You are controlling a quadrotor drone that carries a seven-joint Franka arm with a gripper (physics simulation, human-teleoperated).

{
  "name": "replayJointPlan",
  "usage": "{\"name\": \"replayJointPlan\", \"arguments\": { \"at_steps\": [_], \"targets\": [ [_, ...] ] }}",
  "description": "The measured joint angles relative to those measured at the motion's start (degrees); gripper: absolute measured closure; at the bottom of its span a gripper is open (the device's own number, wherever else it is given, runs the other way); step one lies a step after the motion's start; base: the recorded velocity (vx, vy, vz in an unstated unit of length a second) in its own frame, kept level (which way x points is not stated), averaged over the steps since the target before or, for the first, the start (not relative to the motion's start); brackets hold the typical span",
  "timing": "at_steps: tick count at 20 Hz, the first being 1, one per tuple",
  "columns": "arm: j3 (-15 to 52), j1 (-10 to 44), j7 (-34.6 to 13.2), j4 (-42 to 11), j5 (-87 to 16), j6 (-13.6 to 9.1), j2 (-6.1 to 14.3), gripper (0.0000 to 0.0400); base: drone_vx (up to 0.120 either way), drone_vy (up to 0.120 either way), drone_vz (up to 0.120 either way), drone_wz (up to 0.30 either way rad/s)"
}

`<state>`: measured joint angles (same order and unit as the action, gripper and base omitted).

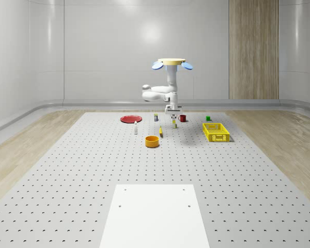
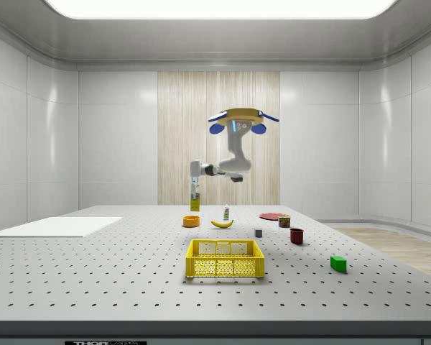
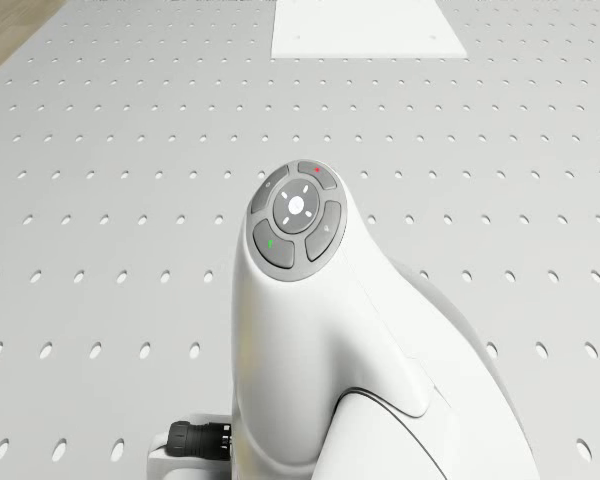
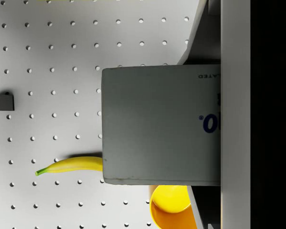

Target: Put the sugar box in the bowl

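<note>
The sugar box (image 2: 195,203) hangs upright in the air with my gripper (image 2: 195,192) shut on its top. Its grey face (image 4: 157,124) is close in the wrist view, against one finger (image 4: 236,114). The orange bowl (image 2: 191,221) stands on the table off to one side of the box. In the wrist view the bowl (image 4: 174,210) pokes out past one edge of the box. The drone (image 1: 172,62) hovers high over the table's far middle, behind the bowl (image 1: 152,141), with the arm (image 3: 300,330) bent down to the gripper (image 1: 170,109).
A banana (image 4: 71,164) lies close beside the bowl, with a small bottle (image 2: 226,212) behind it. A yellow crate (image 1: 216,132), red mug (image 1: 182,118), green block (image 1: 208,118) and red plate (image 1: 130,119) stand around. A white pad (image 1: 155,214) lies at the table's near end.
</note>
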<state>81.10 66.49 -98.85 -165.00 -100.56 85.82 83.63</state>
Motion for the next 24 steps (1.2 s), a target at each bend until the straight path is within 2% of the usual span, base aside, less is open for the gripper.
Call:
{"name": "replayJointPlan", "arguments": {
  "at_steps": [9,14,17,24],
  "targets": [
    [0.17,0.18,-0.14,0.04,0.45,1.05,1.12,0.0233,0.12,-0.12,0.0,0.0],
    [0.26,0.28,-0.21,0.06,0.67,1.57,1.68,0.0233,0.008,-0.12,0.0,0.0],
    [0.31,0.33,-0.25,0.07,0.79,1.87,2.0,0.0233,0.107,-0.12,0.0,0.0],
    [0.41,0.43,-0.34,0.09,1.06,2.5,2.68,0.0233,0.0,-0.12,0.0,0.0]
  ]
}}
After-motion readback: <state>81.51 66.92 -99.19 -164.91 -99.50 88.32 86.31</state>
